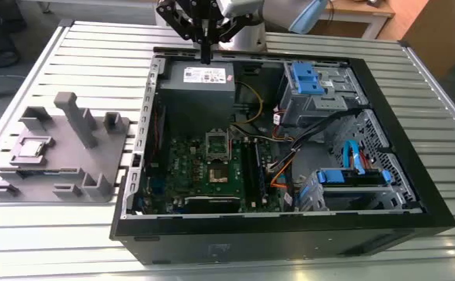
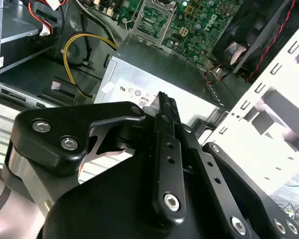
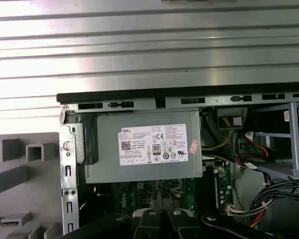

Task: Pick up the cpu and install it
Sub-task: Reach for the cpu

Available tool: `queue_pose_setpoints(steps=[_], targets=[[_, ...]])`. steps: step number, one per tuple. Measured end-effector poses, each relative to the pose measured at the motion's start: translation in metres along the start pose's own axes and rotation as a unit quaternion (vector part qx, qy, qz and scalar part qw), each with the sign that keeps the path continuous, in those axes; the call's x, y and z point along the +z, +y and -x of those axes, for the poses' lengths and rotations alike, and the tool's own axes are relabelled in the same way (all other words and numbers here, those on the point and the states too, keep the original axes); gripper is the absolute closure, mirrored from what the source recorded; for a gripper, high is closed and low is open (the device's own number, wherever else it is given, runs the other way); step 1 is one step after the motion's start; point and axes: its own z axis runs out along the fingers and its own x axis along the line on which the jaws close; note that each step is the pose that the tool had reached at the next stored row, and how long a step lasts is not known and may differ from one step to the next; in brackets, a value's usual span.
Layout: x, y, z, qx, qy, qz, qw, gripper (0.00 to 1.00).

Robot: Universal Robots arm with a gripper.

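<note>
Hanging over the power supply, the gripper is held with jaws clenched on nothing; the cpu is seated on the holder, well apart.

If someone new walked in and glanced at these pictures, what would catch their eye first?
The open black computer case sits in the middle of the exterior view, its green motherboard exposed and bright blue drive brackets towards the exterior view's right. The black hand hangs over the grey power supply inside the case. On the exterior view's left, the shiny cpu sits in a grey holder.
</note>
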Motion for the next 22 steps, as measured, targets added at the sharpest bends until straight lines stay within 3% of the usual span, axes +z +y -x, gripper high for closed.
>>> queue_pose_setpoints(steps=[12, 22], targets=[[-0.0001, -0.0002, -0.0025, 0.000, -0.0001, 0.0000, 1.0000, 0.89], [-0.0004, -0.0011, -0.0152, 0.000, -0.0012, 0.0001, 1.0000, 0.89]])
